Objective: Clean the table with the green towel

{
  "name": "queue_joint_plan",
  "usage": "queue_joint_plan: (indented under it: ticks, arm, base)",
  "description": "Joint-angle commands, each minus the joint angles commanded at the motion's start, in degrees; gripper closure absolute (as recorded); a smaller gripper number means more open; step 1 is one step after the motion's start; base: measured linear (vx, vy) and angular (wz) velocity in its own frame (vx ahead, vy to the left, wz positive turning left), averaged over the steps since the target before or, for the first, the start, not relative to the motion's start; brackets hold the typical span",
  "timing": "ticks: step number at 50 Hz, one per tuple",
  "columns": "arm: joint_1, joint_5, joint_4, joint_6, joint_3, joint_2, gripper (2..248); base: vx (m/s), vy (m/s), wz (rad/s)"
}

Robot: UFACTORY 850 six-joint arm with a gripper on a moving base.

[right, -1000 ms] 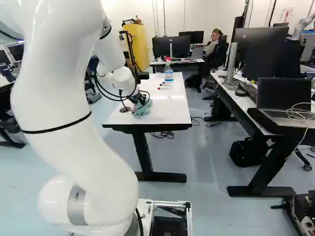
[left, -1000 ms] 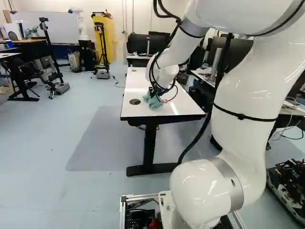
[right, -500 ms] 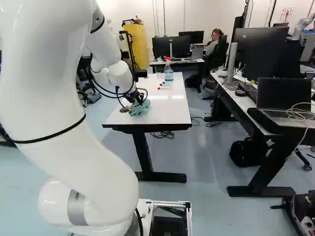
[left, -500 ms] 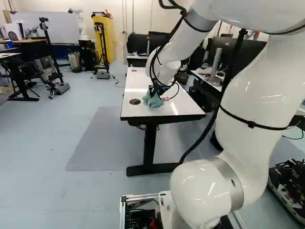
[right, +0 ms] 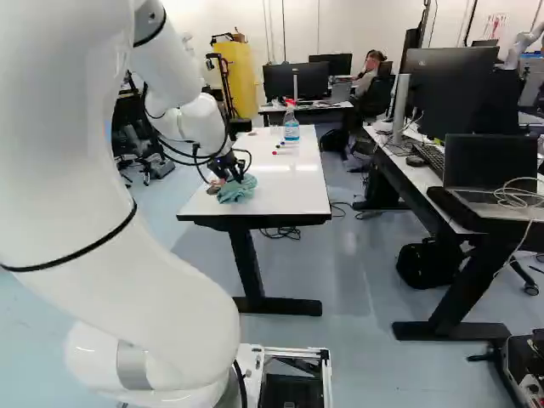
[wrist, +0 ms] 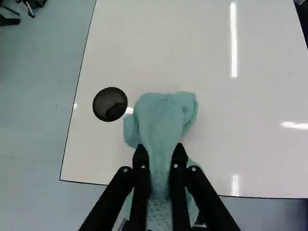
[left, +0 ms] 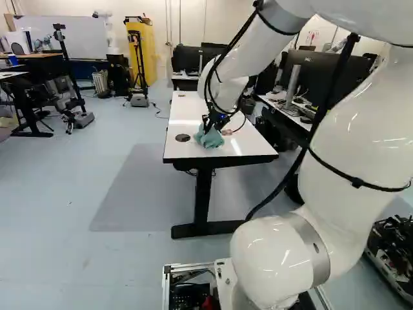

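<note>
Condition: The claw [wrist: 160, 147] is clamped on the green towel [wrist: 162, 118], with one finger pressing each side of a gathered fold. The towel is at the near end of the tabletop [wrist: 216, 62], beside the black round inset [wrist: 110, 104]. One bunched lobe spreads ahead of the fingers; more cloth hangs out beneath and behind them.

Handling: We judge the towel to be light, soft and limp, with no risk of breakage. Its nap should give good friction against the fingers, so moderate closing force should suffice. Being limp, it transmits push poorly: the free lobe may fold under or trail when we change direction.

Point of hold: We recommend a grip on the thick middle of the bunch, as here, leaving a broad pad of cloth below the fingertips. A hold at a thin corner would let the bulk drag and could bring bare fingertips against the glossy surface.

Operation: We judge the step in hand to be wiping. We should apply light downward pressure and sweep in overlapping strokes. Caution: a stroke towards the far end could strike the spray bottle [right: 291, 129] or the small markers [right: 276, 153].
</note>
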Motion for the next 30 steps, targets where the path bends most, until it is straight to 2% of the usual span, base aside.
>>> queue_joint_plan:
  ticks: [30]
  arm:
    - [-0.09,-10.27,0.0,0.0,0.83,5.77,202]
  base:
    - [0.0,0.0,0.0]
